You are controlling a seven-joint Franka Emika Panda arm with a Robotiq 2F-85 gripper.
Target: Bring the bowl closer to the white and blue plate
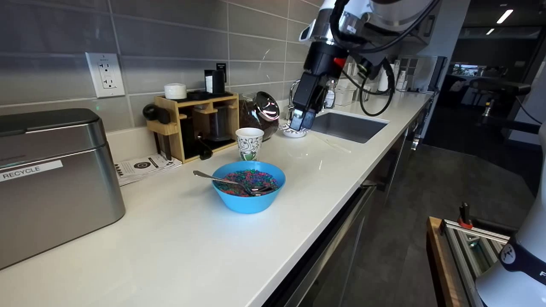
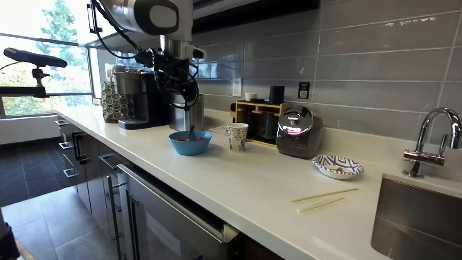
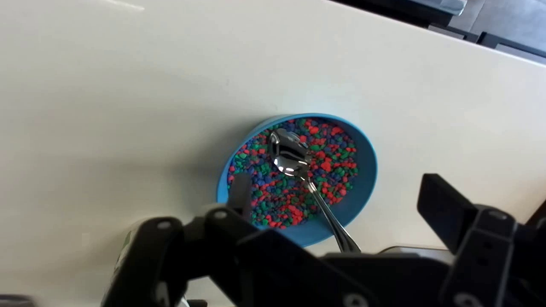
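Observation:
The bright blue bowl (image 1: 248, 204) stands upright on the counter, filled with red, green and blue bits, with a metal spoon (image 1: 219, 180) leaning over its rim. It also shows in an exterior view (image 2: 190, 146) and the wrist view (image 3: 362, 179). The white and blue plate (image 2: 338, 168), a patterned shallow dish, lies beyond the cup near the sink; it also shows in an exterior view (image 1: 293, 133) and is out of the wrist view. My gripper (image 3: 340, 200) is open and empty, above the bowl and apart from it. It shows in an exterior view (image 1: 303, 120).
A patterned paper cup (image 2: 237, 138) stands beside the bowl, towards the wall. A wooden organizer (image 1: 204, 123), a dark jar (image 2: 299, 133) and a recycle bin (image 1: 59, 183) stand along the wall. Thin sticks (image 2: 323, 195) lie between plate and sink (image 2: 415, 213).

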